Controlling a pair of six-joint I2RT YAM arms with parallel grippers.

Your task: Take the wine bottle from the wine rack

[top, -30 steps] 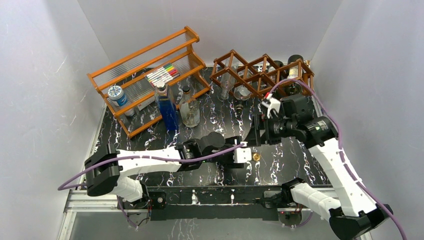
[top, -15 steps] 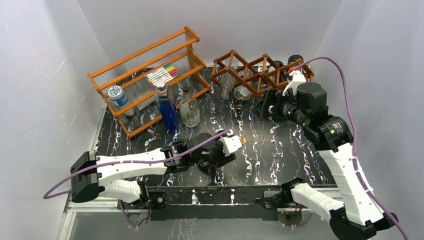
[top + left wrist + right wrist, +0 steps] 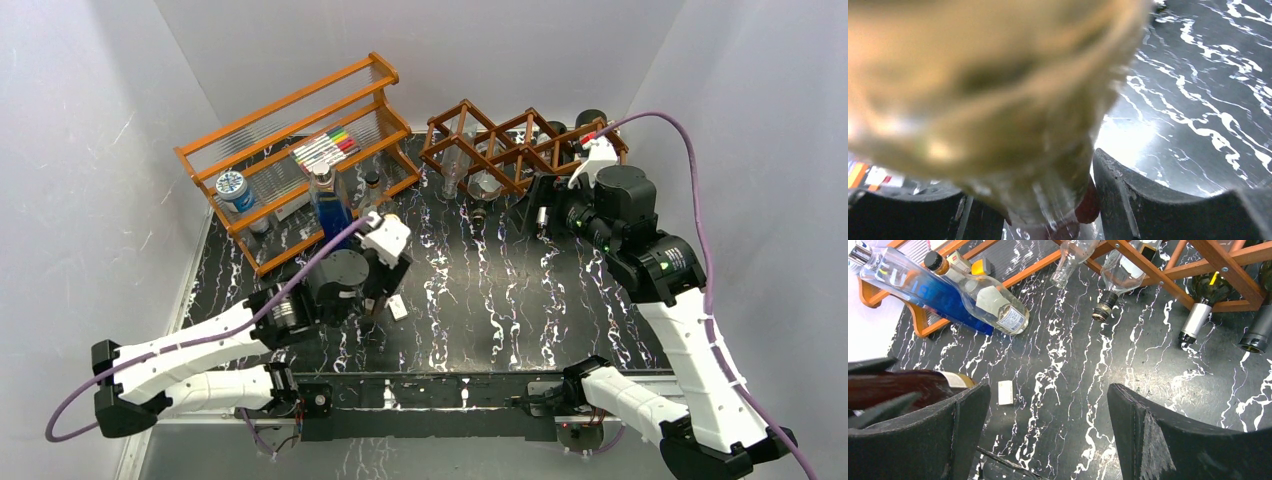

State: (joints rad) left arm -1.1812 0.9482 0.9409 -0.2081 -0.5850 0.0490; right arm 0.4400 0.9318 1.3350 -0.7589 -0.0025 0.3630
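Left end effector (image 3: 1043,200) grips wine bottle (image 3: 998,85) | has swung from mid-tabletop (image 3: 560,300) leftward, near blue bottle (image 3: 335,225) | bottle well apart from wine rack (image 3: 520,145) | right end effector (image 3: 1048,390) wide open, empty | removal likely done; set-down remains

Arms: two, left arm (image 3: 190,345) and right arm (image 3: 700,340). Grippers: two, left gripper (image 3: 1038,190) and right gripper (image 3: 1048,395). Racks: two, one dark wine rack (image 3: 500,140) and one orange shelf (image 3: 290,150). Bottles: seven countable.
- Four poke out of the wine rack: bare clear bottle (image 3: 1071,260), capped clear bottle (image 3: 1115,287), green bottle (image 3: 1194,322), dark bottle (image 3: 1255,335).
- Two are by the orange shelf: blue bottle (image 3: 923,290), labelled clear bottle (image 3: 993,302).
- One gold-topped wine bottle (image 3: 903,382) sits between the left fingers.

Jar (image 3: 232,187): one, with a blue-white lid. Markers (image 3: 325,148): one bunch, too small to count. White block (image 3: 1005,392): one. Table (image 3: 560,300): one.
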